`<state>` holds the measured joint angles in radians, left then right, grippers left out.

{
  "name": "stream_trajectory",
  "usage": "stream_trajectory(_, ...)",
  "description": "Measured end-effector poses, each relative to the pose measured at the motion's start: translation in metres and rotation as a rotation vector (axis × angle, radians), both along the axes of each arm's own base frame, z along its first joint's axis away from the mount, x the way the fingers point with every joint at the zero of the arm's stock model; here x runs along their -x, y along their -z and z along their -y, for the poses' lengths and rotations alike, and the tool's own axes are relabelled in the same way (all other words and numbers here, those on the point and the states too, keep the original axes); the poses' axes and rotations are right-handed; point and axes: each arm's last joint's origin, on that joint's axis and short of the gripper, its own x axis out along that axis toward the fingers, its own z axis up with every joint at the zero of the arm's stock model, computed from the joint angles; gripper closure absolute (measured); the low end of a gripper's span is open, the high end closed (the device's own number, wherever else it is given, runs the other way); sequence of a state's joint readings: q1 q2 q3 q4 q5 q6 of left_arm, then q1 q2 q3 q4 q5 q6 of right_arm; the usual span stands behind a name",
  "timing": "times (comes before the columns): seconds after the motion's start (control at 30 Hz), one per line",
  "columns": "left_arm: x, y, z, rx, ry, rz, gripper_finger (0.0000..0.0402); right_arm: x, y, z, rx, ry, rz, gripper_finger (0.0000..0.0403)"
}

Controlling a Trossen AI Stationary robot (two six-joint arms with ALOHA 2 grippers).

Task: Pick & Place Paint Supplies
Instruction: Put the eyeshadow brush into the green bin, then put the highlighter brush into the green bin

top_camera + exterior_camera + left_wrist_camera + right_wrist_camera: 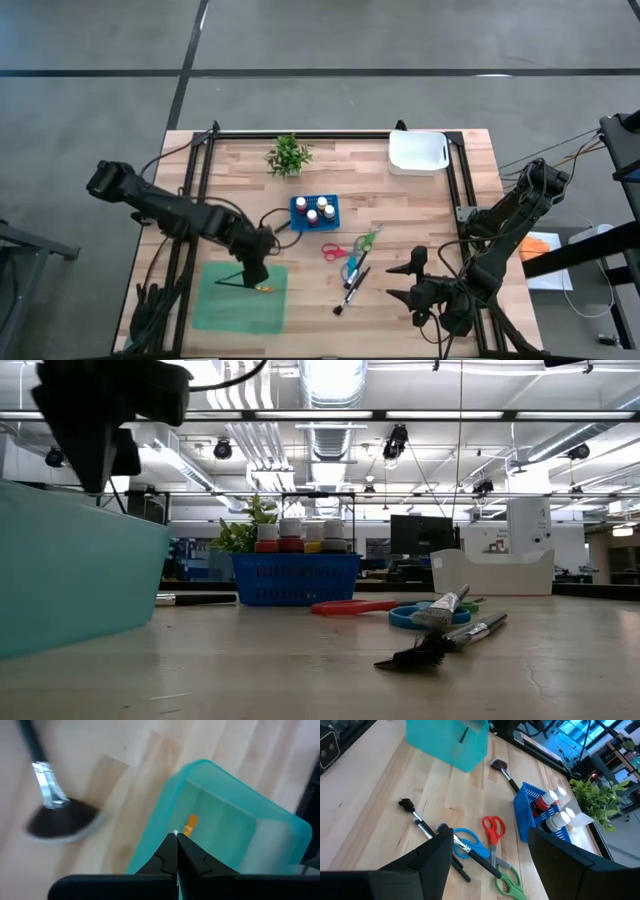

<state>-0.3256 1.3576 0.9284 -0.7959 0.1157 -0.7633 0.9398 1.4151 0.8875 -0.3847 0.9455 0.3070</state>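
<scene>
Lying just ahead of the right gripper [405, 280], on bare tabletop: thin dark-handled brushes [420, 825], blue scissors [465, 840], red scissors [493, 829], green scissors [507, 880].

- Right gripper: fingers spread wide, nothing between them, well above the table.
- Brushes: light, stiff, slender; likely to roll or pivot if pinched near an end. Best taken across the handle near the middle, clear of the soft bristles.
- Scissors: light, rigid, flat to the table; smooth plastic loops probably slippery. Best taken across the blades or at the pivot, with the fingers lowered right to the wood.
- Paint bottles [555, 805]: farther beyond the scissors, upright in a blue basket [315, 210]; probably heavier than the rest, hard, round. Best taken around the cap or neck from above.

Left gripper [176, 842]: fingers pressed fully together over the teal bin [240, 297], pinching a thin dark brush. Its orange tip [190, 825] inside the bin just past the fingertips. One more brush [60, 815], soft fanned head, on the table beside the bin.
</scene>
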Motion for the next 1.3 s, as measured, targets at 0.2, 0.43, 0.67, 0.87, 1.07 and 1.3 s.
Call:
stream_trajectory(0.2, 0.007, 0.015, 0.007, 0.026, -0.064, -0.032, 0.0399, 0.001, 0.000, -0.001, -0.039, 0.016, 0.009, 0.0149)
stream_trajectory(0.43, 0.016, 0.036, 0.008, 0.068, -0.083, -0.082, 0.0343, 0.004, 0.005, 0.000, -0.065, 0.026, 0.007, 0.0149)
stream_trajectory(0.67, 0.015, 0.033, 0.013, 0.096, -0.021, -0.066, 0.0288, 0.004, 0.005, 0.000, -0.058, 0.024, 0.006, 0.0149)
stream_trajectory(0.87, 0.004, 0.010, 0.014, 0.060, 0.059, 0.020, 0.0282, 0.004, 0.005, 0.000, -0.058, 0.024, 0.006, 0.0149)
stream_trajectory(1.07, 0.000, -0.012, -0.013, -0.193, -0.102, -0.016, 0.0282, 0.003, 0.005, 0.000, -0.061, 0.024, 0.008, 0.0149)
stream_trajectory(1.3, -0.003, -0.008, -0.050, -0.192, -0.162, -0.087, 0.0281, 0.003, 0.005, 0.000, -0.062, 0.024, 0.008, 0.0149)
